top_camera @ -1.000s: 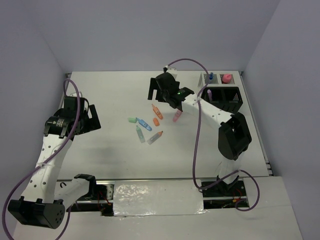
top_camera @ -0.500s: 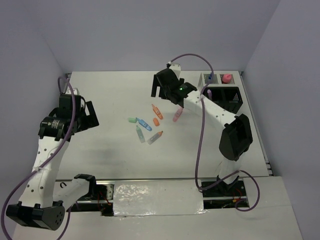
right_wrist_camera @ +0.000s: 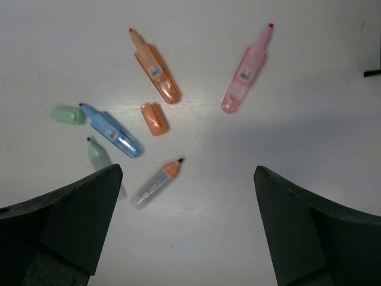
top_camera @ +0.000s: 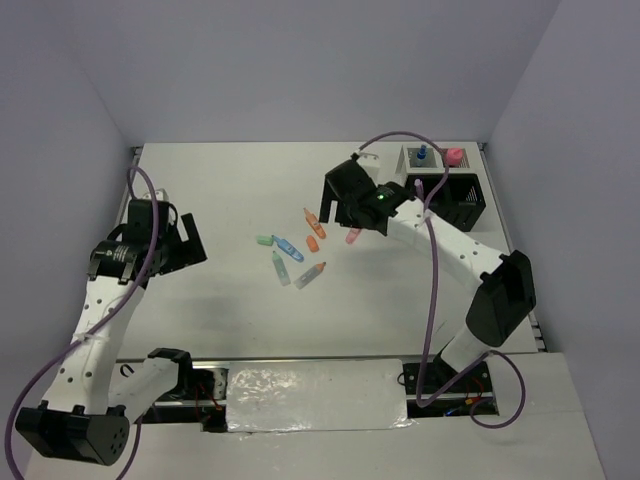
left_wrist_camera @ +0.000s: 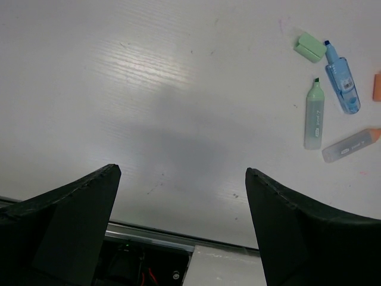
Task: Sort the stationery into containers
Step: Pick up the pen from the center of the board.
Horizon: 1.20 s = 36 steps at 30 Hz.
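Note:
Several loose stationery pieces lie mid-table: an orange marker (right_wrist_camera: 156,68), a pink marker (right_wrist_camera: 245,72), an orange cap (right_wrist_camera: 154,118), a green cap (right_wrist_camera: 67,114), a blue marker (right_wrist_camera: 111,130), a green marker (right_wrist_camera: 98,156) and a clear orange-tipped marker (right_wrist_camera: 156,183). My right gripper (right_wrist_camera: 187,171) hangs open above them, holding nothing, just left of the pink marker (top_camera: 353,236). My left gripper (left_wrist_camera: 181,173) is open over bare table, left of the green marker (left_wrist_camera: 315,114) and blue marker (left_wrist_camera: 342,78). The containers stand at the back right: a black organiser (top_camera: 458,198) and a white mesh tray (top_camera: 408,160).
The mesh tray holds a blue-capped piece (top_camera: 421,153) and a pink piece (top_camera: 454,156). A purple piece (top_camera: 418,186) stands at the organiser's left side. The right arm's purple cable (top_camera: 432,290) loops over the table. The table's near edge and rail (left_wrist_camera: 149,238) lie under my left gripper.
The right arm has swung to the right and its gripper has shifted from over the orange marker toward the pink one. The left gripper has shifted only slightly. Both stayed open.

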{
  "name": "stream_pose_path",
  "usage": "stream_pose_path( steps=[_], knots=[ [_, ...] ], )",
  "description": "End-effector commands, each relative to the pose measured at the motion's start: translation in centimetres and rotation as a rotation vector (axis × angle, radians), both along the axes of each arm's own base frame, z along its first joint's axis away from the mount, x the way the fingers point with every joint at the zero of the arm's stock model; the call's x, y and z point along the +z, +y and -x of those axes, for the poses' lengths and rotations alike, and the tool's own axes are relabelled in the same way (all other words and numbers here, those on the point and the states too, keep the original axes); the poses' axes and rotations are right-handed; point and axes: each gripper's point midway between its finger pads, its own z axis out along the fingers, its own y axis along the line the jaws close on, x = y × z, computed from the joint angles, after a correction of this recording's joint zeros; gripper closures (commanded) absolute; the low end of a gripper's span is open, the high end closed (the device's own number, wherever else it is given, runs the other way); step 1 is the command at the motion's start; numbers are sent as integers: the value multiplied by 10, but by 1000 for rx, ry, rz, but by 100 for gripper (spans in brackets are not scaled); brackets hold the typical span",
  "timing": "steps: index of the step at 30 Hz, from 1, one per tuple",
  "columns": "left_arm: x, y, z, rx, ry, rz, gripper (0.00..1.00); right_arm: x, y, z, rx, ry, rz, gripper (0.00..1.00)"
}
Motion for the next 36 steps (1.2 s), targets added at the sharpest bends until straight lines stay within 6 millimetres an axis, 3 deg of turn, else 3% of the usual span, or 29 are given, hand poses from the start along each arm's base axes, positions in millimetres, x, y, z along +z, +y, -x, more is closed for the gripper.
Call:
stream_pose_path(
  steps=[1, 8, 20, 25, 29, 36],
  knots=[
    [5, -15, -16, -17, -49, 88, 1, -27, 3, 24, -14, 78, 47, 0],
    [2, -26, -39, -61, -50, 119, 1, -63, 20, 51, -153, 211, 0, 0],
    [-5, -42, -44, -174, -26, 159, 1, -128, 48, 58, -378, 371, -42, 10],
    [-7, -47, -41, -199, -22, 176, 1, -125, 69, 59, -383, 352, -81, 22],
    [-8, -53, -38, -203, -17, 212, 1, -128, 89, 55, -380, 351, -79, 22],
    [-5, -55, -35, -197, -16, 227, 1, -138, 98, 63, -408, 371, -30, 22]
  ],
)
